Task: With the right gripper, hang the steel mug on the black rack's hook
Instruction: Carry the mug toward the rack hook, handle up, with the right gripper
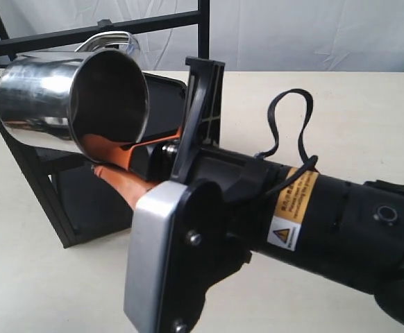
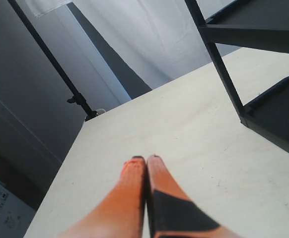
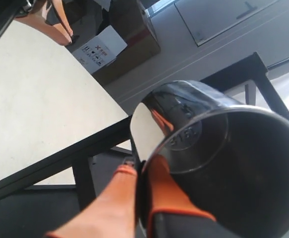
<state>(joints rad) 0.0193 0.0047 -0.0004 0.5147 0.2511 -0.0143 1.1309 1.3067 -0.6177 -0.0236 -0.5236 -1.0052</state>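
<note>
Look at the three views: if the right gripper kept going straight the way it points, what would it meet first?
Probably the black rack. The right gripper, shut on the steel mug rim, points at its bars and shelves, close behind the mug. Depth is unclear, so I cannot tell which bar.

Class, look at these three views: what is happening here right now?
The right tool grips the steel mug by its rim, one orange finger inside and one outside. The mug is lifted and tipped on its side, its handle up near the black rack's top crossbar. No hook is discernible, so it is not visibly hung. The left tool is shut and empty above the table.
</note>
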